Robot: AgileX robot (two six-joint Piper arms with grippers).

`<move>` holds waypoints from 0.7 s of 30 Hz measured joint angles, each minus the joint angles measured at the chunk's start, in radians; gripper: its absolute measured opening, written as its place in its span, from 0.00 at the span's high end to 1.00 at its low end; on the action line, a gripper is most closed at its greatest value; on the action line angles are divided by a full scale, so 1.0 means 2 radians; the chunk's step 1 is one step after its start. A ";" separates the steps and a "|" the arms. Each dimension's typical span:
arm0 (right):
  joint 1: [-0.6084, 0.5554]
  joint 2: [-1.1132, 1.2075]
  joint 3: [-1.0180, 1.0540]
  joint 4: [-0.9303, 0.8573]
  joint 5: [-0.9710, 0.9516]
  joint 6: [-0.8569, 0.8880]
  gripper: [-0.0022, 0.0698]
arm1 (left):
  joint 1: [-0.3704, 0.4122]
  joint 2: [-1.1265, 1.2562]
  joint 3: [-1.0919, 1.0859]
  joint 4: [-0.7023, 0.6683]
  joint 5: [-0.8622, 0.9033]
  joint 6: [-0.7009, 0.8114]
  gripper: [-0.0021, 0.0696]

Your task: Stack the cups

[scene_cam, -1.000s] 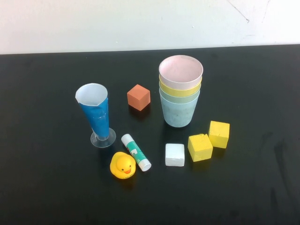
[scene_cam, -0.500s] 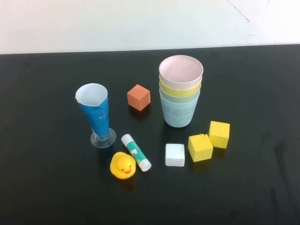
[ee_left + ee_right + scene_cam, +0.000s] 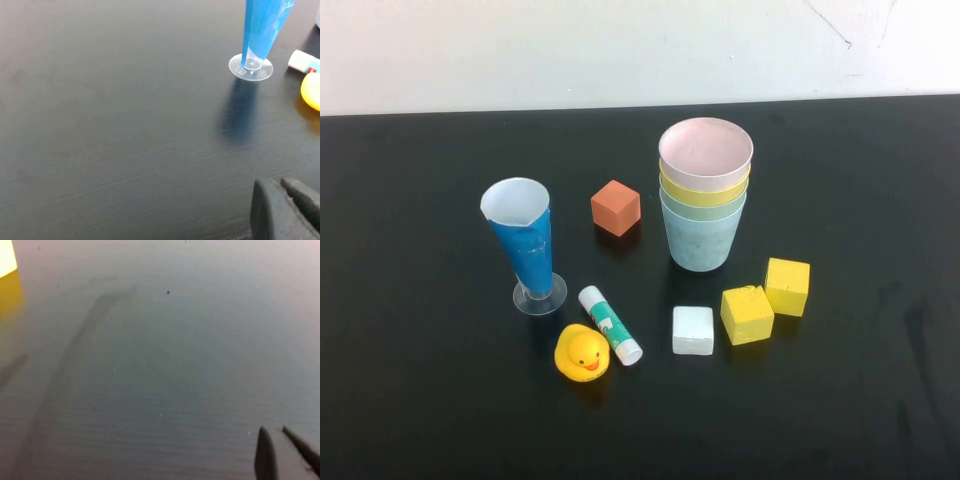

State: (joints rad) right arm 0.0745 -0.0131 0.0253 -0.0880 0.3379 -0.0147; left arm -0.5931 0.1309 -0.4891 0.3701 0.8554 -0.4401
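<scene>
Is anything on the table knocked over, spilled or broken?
No, nothing stands out. The cups sit nested upright in one stack, pink on top, and the tall blue glass stands on its foot. Both tools are away from them, shut and empty.

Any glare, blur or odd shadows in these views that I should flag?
High view: sharp and evenly lit, with soft short shadows under the stacked cups. Left wrist view: grey sheen across the black table; blue glass cropped, its reflection smeared; left hand shut, dark at the frame edge. Right wrist view: hazy and soft, with long faint shadow streaks; right hand shut, blurred.
</scene>
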 joint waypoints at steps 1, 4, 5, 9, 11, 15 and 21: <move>0.000 0.000 0.000 0.000 0.000 0.000 0.97 | 0.000 0.000 0.000 0.000 0.000 0.000 0.97; 0.000 0.000 0.000 0.000 0.000 0.000 0.97 | 0.000 0.000 0.000 0.000 0.000 0.000 0.97; 0.000 0.000 0.000 0.000 0.000 0.000 0.97 | 0.000 0.000 0.000 0.000 0.000 0.000 0.97; 0.000 0.000 0.000 0.000 0.000 0.000 0.97 | 0.000 0.000 0.000 0.000 0.000 0.000 0.97; 0.000 0.000 0.000 0.000 0.000 0.000 0.97 | 0.000 0.000 0.000 -0.004 0.000 0.000 0.97; 0.000 0.000 0.000 0.000 0.000 0.000 0.97 | 0.025 -0.001 0.002 -0.027 -0.001 0.012 0.97; 0.000 0.000 0.000 -0.001 0.000 0.000 0.97 | 0.136 -0.030 0.071 -0.073 -0.110 0.067 0.97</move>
State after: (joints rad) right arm 0.0745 -0.0131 0.0253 -0.0904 0.3379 -0.0143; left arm -0.3201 0.0712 -0.3480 0.2248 0.6361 -0.3063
